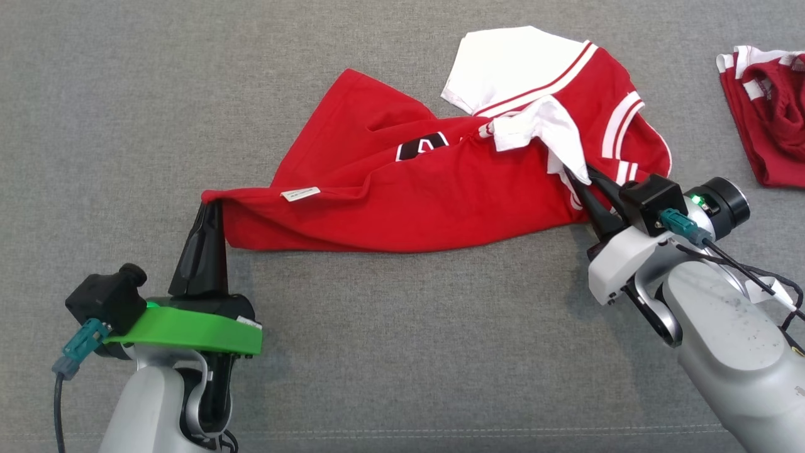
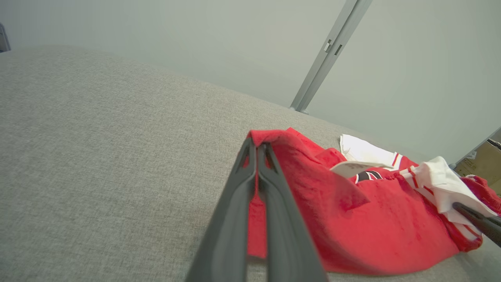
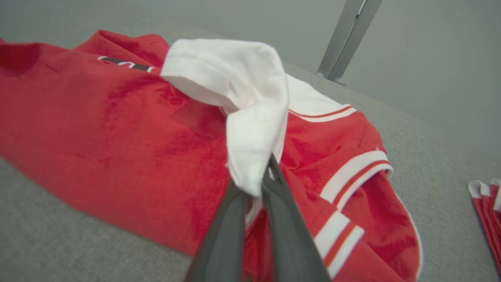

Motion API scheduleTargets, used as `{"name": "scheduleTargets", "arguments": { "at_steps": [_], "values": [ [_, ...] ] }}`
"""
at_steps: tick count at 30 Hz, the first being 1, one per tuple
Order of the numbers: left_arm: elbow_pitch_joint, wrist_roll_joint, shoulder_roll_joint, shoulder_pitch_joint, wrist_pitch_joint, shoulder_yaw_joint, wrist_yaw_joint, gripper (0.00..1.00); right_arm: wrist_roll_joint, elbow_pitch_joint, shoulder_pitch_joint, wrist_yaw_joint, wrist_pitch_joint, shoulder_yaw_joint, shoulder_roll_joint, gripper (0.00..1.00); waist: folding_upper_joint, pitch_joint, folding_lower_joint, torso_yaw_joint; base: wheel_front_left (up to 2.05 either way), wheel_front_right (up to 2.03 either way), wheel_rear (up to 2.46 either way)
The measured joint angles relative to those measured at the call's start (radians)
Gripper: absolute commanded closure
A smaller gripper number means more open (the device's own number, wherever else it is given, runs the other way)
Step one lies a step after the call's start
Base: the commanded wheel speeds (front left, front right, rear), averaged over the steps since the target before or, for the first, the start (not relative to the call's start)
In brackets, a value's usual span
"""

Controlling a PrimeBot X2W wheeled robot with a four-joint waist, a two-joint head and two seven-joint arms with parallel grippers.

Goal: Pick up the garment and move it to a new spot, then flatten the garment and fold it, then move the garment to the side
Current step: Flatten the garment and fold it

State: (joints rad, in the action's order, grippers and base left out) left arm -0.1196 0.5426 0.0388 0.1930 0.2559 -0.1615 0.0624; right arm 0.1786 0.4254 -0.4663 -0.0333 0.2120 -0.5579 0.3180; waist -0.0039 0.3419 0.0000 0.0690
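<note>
The garment [image 1: 402,201], a red shirt with white sleeves and striped trim, lies mid-table on the grey cloth-covered table [image 1: 126,94], held at both ends.

The left jaws are closed tight on a bunched red corner at the shirt's left end, near its hem, and that corner is lifted slightly off the cloth. The right jaws are pressed together on a fold of white fabric [image 1: 541,126] at the right end, by the sleeves and neck. In the right wrist view the white cloth drapes over the fingertips.

The shirt's long axis runs left to right between the two grips, tilting a little toward the far right. The hem end points left and the shoulder end points right. One white sleeve spreads out at the far side. A small white label [image 1: 300,194] faces up near the left end, and a dark printed mark is half buried in a crease mid-body.

By the look of it, the work is at the start of the flattening step. Whether this spot is already the new one cannot be told. The body is rumpled, doubled over along its near edge, and creased, so it is not yet flat. Spreading, folding and moving it aside all remain.

A second red garment [image 1: 770,119] lies well apart at the far right edge.
</note>
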Motion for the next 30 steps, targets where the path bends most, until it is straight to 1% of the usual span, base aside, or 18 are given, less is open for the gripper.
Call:
{"name": "scheduleTargets", "arguments": {
  "at_steps": [1, 6, 8, 9, 10, 11, 15, 19, 21, 24, 25, 26, 27, 29, 30],
  "values": [
    [0.0, 0.0, 0.0, 0.0, 0.0, 0.0, 0.0, 1.0, -0.003, 0.0, 0.0, 0.009, 0.003, 0.001, 0.0, 1.0, 0.0, 0.0, 0.0, -0.001, 0.0, 0.0, 0.0],
    [0.004, 0.0, 0.0, 0.0, 0.0, 0.008, 0.0, 1.0, -0.005, -0.012, -0.012, 0.03, 0.019, 0.019, 0.0, 1.0, 0.0, -0.004, 0.0, -0.005, 0.0, 0.0, 0.0],
    [0.009, 0.0, 0.0, 0.0, 0.0, 0.022, 0.0, 1.0, -0.005, -0.029, -0.018, 0.044, 0.026, 0.034, 0.0, 1.0, 0.0, -0.009, 0.0, -0.008, 0.0, 0.0, 0.0],
    [0.013, 0.0, 0.0, 0.0, 0.0, 0.028, 0.0, 1.0, -0.005, -0.041, -0.02, 0.047, 0.027, 0.042, 0.001, 1.0, 0.0, -0.012, 0.0, -0.01, 0.0, 0.0, 0.0],
    [0.019, 0.0, 0.0, 0.0, 0.0, 0.032, 0.0, 1.0, -0.005, -0.054, -0.02, 0.054, 0.03, 0.049, 0.001, 1.0, 0.0, -0.016, 0.0, -0.013, 0.0, 0.0, 0.0],
    [0.026, 0.0, 0.0, 0.0, 0.0, 0.034, 0.0, 1.0, -0.005, -0.068, -0.02, 0.054, 0.035, 0.057, 0.002, 1.0, 0.0, -0.019, 0.0, -0.016, 0.0, 0.0, 0.0],
    [0.044, 0.0, 0.0, 0.0, 0.0, 0.049, 0.0, 1.0, -0.012, -0.131, -0.022, 0.085, 0.038, 0.081, 0.019, 1.0, 0.0, -0.033, 0.0, -0.035, 0.0, 0.0, 0.0],
    [0.069, 0.0, 0.0, 0.0, 0.0, 0.061, 0.0, 1.0, -0.012, -0.197, -0.022, 0.115, 0.04, 0.132, 0.039, 1.0, 0.0, -0.048, 0.0, -0.06, 0.0, 0.0, 0.0],
    [0.077, 0.0, 0.0, 0.0, 0.0, 0.065, 0.0, 1.0, -0.01, -0.225, -0.02, 0.116, 0.04, 0.159, 0.05, 1.0, 0.0, -0.056, 0.0, -0.073, 0.0, 0.0, 0.0],
    [0.107, -0.001, -0.001, 0.0, 0.0, 0.076, 0.0, 1.0, -0.002, -0.295, -0.016, 0.132, 0.04, 0.2, 0.058, 1.0, 0.0, -0.069, 0.0, -0.092, 0.0, 0.0, 0.0],
    [0.118, -0.001, -0.001, 0.0, 0.0, 0.085, 0.0, 1.0, -0.002, -0.324, -0.016, 0.132, 0.04, 0.215, 0.059, 0.95, 0.0, -0.074, 0.0, -0.098, 0.0, 0.0, 0.0],
    [0.131, 0.0, -0.001, 0.0, 0.0, 0.093, 0.0, 1.0, -0.002, -0.35, -0.016, 0.132, 0.04, 0.226, 0.062, 0.86, 0.0, -0.079, 0.0, -0.103, 0.0, 0.0, 0.0],
    [0.142, 0.0, -0.001, 0.001, 0.0, 0.099, 0.0, 1.0, -0.002, -0.378, -0.016, 0.133, 0.04, 0.236, 0.065, 0.83, 0.0, -0.084, 0.0, -0.108, 0.0, 0.0, 0.0],
    [0.18, 0.009, -0.001, 0.002, 0.0, 0.108, 0.0, 1.0, -0.003, -0.445, -0.016, 0.134, 0.043, 0.261, 0.067, 0.89, 0.0001, -0.095, 0.0, -0.116, 0.0, 0.0, 0.0],
    [0.201, 0.012, -0.002, 0.003, 0.0, 0.117, 0.001, 1.0, -0.005, -0.48, -0.016, 0.137, 0.043, 0.27, 0.068, 0.96, 0.0, -0.101, 0.0, -0.119, 0.0, 0.0, 0.0]
  ]
}}
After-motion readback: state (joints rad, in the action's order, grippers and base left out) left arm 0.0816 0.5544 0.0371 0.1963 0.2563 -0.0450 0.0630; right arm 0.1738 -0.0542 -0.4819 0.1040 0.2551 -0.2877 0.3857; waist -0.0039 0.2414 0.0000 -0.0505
